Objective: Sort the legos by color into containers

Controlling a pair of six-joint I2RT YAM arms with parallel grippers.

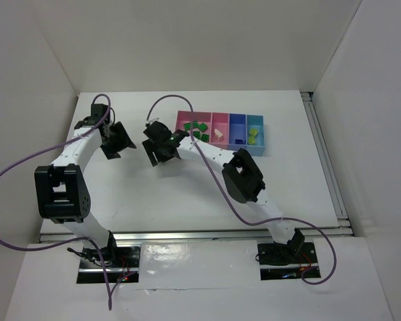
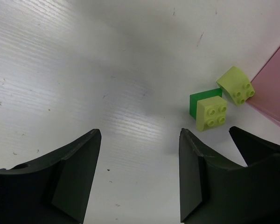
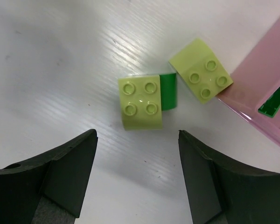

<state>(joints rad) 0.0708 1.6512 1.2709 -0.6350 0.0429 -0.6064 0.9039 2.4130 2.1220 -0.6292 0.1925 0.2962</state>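
Binned: dark greens (image 1: 198,128), beige (image 1: 218,133), yellow-greens (image 1: 253,136).
Loose on bench (image 3: 46,56): two yellow-green bricks (image 3: 140,108) (image 3: 200,77), one green brick (image 3: 168,91).
Hands: left hand (image 2: 140,177), right hand (image 3: 137,177) apart, empty.

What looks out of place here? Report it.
Three pieces lie unsorted on the table beside the wide pink bin: a near yellow-green brick, a far yellow-green brick, and a green brick touching the near one.

The white table sheet (image 3: 46,56) looks like plastic board, finely ribbed, with a soft sheen where light falls. The pale yellow-green studded brick (image 3: 140,105) and the second yellow-green brick (image 3: 200,77) are smooth, slightly glossy plastic, as is the dark green brick (image 3: 169,91). The pink plastic bin (image 3: 261,74) is glossy and faintly translucent. The right gripper (image 3: 136,137) has matt black fingers (image 3: 65,177).
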